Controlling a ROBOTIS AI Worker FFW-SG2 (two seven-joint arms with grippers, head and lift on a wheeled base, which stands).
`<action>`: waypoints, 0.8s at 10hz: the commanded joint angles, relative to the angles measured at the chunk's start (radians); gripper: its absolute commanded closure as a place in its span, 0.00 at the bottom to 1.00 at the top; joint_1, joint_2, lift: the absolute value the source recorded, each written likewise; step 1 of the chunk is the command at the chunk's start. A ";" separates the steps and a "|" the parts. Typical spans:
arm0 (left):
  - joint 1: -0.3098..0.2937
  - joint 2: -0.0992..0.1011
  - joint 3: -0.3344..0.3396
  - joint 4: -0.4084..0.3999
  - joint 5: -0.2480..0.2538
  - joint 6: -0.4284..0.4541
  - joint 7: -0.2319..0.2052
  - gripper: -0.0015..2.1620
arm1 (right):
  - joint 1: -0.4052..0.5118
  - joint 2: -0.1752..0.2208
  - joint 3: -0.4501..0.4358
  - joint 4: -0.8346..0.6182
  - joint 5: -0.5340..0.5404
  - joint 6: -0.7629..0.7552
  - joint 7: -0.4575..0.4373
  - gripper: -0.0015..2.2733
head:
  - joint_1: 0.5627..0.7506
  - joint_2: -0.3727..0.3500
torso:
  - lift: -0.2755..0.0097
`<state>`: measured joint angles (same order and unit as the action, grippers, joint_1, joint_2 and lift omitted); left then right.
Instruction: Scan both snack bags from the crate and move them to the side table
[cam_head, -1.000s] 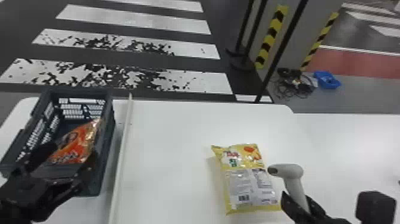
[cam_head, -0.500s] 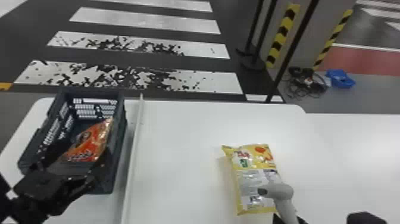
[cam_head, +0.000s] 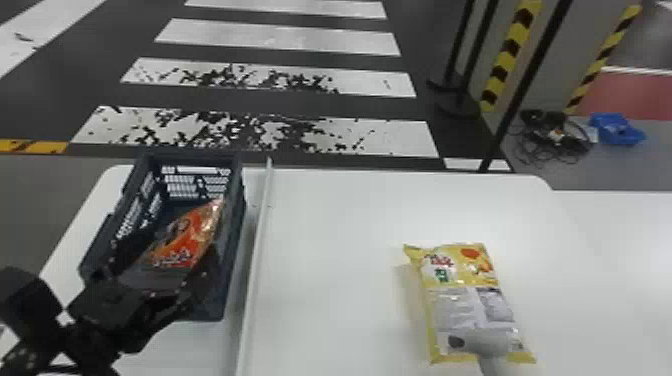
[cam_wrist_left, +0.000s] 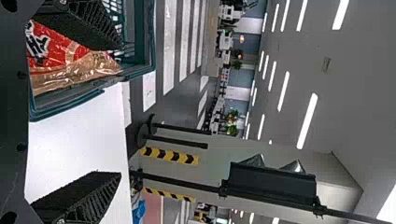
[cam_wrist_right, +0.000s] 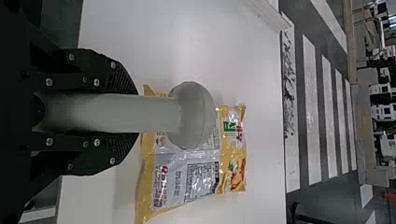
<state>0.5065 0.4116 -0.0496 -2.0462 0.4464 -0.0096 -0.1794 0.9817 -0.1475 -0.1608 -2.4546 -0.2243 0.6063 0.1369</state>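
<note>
Clasping the scanner (cam_wrist_right: 191, 114), the right gripper (cam_wrist_right: 138, 113) poises it above the yellow bag (cam_head: 470, 305), toward the worktop's (cam_head: 330, 225) near edge, presumably for scanning; the left gripper's (cam_wrist_left: 121, 110) fingers stand wide by the left-edge crate (cam_head: 237, 220), orange bag (cam_head: 185, 242) inside.

No clearly legible text

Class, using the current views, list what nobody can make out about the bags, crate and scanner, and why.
- Head view: orange bag's near end, behind the left gripper.
- Head view: crate floor beneath that bag.
- Head view: yellow bag's fine print, too small.
- Right wrist view: scanner's handle end, hidden within the right gripper.
</note>
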 joint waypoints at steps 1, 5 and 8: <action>0.007 0.000 0.004 -0.003 0.000 0.000 0.000 0.01 | -0.031 -0.003 -0.005 0.026 -0.003 -0.036 0.001 0.99 | 0.70 0.40 | 0.63; 0.053 -0.008 0.040 -0.031 -0.002 0.000 -0.002 0.01 | -0.261 -0.040 -0.083 0.177 -0.043 -0.024 0.009 0.99 | 0.70 0.35 | 0.63; 0.063 -0.022 0.051 -0.031 -0.009 0.000 0.000 0.01 | -0.385 -0.084 -0.163 0.298 -0.086 -0.015 0.023 0.99 | 0.70 0.28 | 0.63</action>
<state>0.5684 0.3939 0.0011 -2.0770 0.4392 -0.0099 -0.1798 0.6202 -0.2192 -0.3068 -2.1845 -0.3039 0.5904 0.1586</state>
